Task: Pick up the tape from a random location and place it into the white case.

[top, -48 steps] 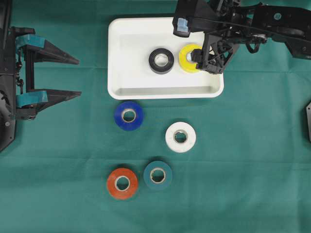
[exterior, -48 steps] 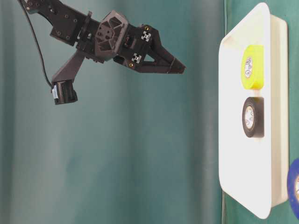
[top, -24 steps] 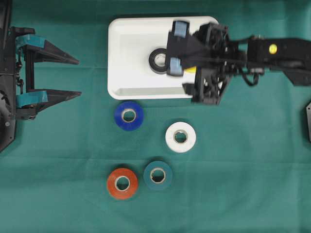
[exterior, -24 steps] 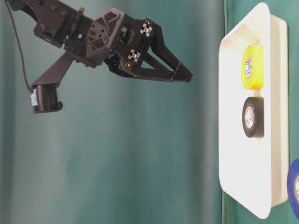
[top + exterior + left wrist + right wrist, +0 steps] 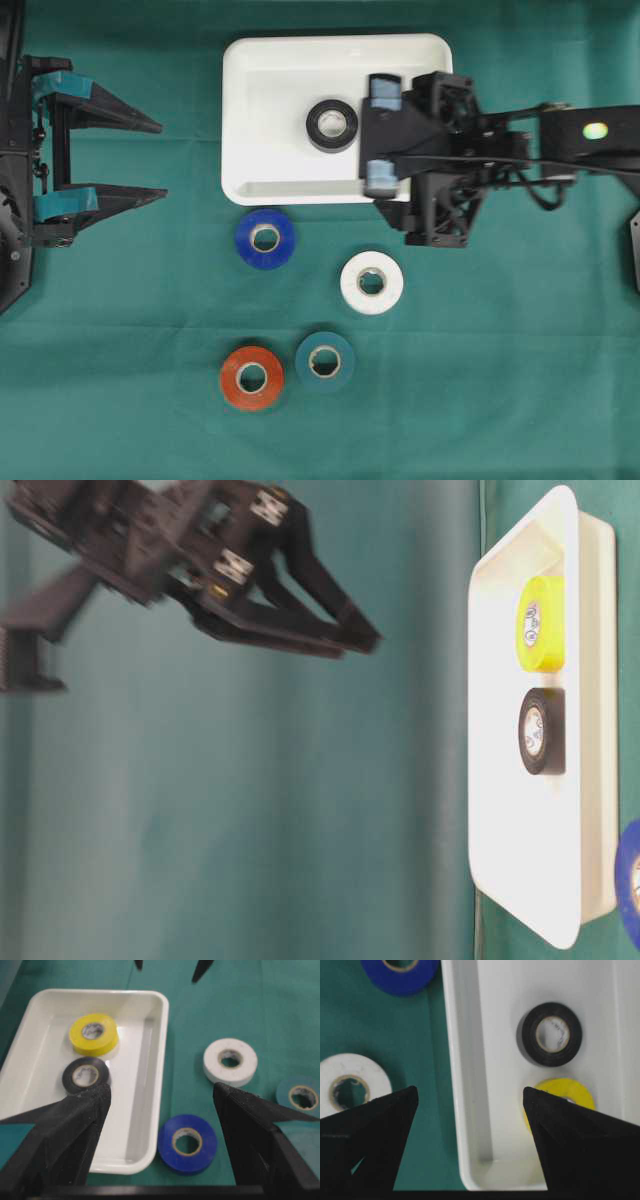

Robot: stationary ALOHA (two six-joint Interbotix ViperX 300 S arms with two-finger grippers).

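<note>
Right fingers point(image 5: 470, 1105) spread wide, nothing between them, hanging above the near rim of the white case point(image 5: 262, 70), blurred in the side view. Left fingers point(image 5: 150, 158) also wide and empty, at the bench's left edge, well apart from everything.

Inside the case: yellow tape point(image 5: 93, 1034) and black tape point(image 5: 332, 125), side by side, lying flat.

On the green bench point(image 5: 520, 380) outside it: blue tape point(image 5: 264, 238) just beside the case; white tape point(image 5: 371, 282), teal tape point(image 5: 324, 361), orange tape point(image 5: 251, 378) farther off.

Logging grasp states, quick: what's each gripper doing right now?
Left gripper: open, holding nothing.
Right gripper: open, holding nothing.
</note>
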